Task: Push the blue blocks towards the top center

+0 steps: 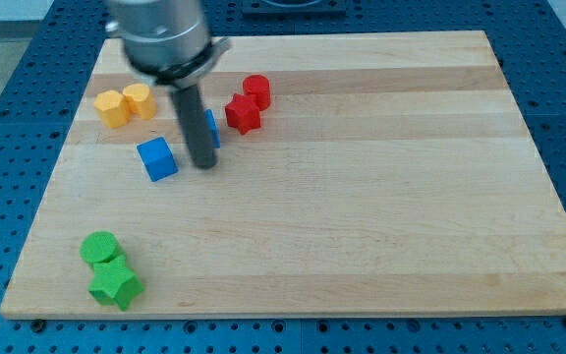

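The wooden board point(362, 197) fills most of the view and lies on a blue pegged table point(8, 98). My arm point(160, 34) comes down from the view's top left, and its dark rod point(197, 123) stands over the board's upper left part. There are no jaws here, only the rod, so nothing is gripped.

My tip point(204, 165) rests on the board just to the right of the blue cube point(156, 158), close beside it; I cannot tell if they touch. A second blue block point(211, 128) shows only as a sliver behind the rod, its shape hidden.

Right of that sliver sits a red star-shaped block point(244, 114), with a red cylinder point(256, 90) just above it, near the board's top edge. These two lie between the blue blocks and the top centre. To the upper left of the blue cube are a yellow block point(112, 108) and a yellow heart-shaped block, side by side.

Well apart, at the bottom left corner, a green cylinder point(99, 248) touches a green star-shaped block point(115, 285) below it.
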`<state>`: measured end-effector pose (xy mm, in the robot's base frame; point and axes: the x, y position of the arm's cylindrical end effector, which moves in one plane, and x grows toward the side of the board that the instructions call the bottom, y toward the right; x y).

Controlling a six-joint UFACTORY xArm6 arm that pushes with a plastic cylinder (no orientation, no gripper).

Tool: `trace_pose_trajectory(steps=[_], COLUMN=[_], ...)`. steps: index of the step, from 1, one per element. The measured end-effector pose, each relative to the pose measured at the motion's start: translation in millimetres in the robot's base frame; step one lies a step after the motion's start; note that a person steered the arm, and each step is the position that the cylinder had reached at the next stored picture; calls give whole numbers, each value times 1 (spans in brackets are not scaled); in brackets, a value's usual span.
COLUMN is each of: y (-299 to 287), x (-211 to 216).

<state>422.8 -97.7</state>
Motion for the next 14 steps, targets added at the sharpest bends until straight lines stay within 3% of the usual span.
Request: trace_pose_trajectory(steps=[1, 3, 6, 7, 9, 12, 13, 14], y=[17, -9, -112, -131, -79, -16, -11, -12], x=[-27, 59, 71, 58, 34, -81, -96, -80])
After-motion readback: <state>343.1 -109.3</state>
